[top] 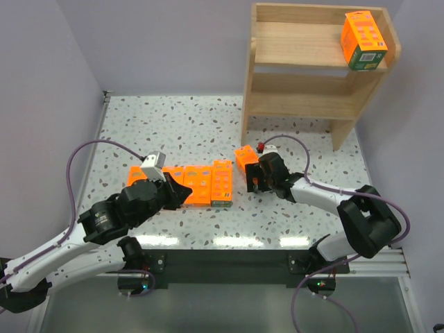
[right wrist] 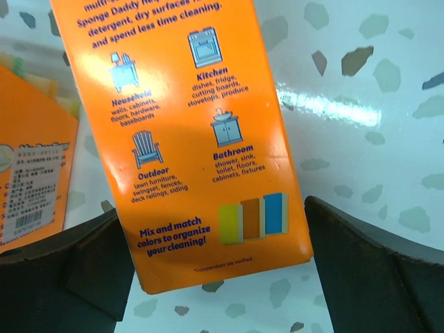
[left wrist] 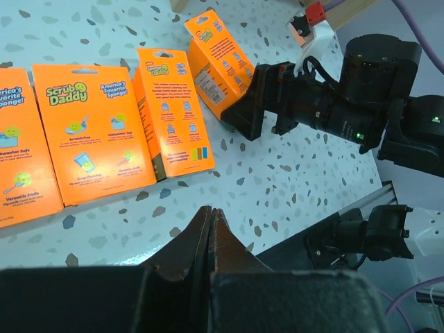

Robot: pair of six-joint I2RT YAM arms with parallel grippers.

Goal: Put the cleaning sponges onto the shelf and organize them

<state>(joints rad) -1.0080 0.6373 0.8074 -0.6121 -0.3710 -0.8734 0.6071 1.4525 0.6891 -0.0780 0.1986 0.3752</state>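
The pack (right wrist: 201,139) lies on the table (top: 173,125) just in front of the shelf (top: 312,76), with the right gripper (top: 253,175) at its near end. The jaws are spread wide, and a finger (right wrist: 368,263) stands off each long edge without quite touching. It looks like a light printed carton: flat and stiff across its faces, probably easy to dent, and glossy enough to slip in a loose pinch. The best hold is likely across its narrow width, with the pads on the two long edges and only gentle pressure. The left gripper (left wrist: 210,229) is pressed together and holds nothing; it hovers at the near side of the other packs (top: 201,184), which lie in a row on the left-middle of the table. One more pack (top: 363,40) stands at the right end of the shelf's upper tier. The table is a smooth, shiny speckled slab, so a nudged carton would probably slide. Pale lilac walls (top: 159,41) close in the back and sides, and the shelf sits in the far right corner.
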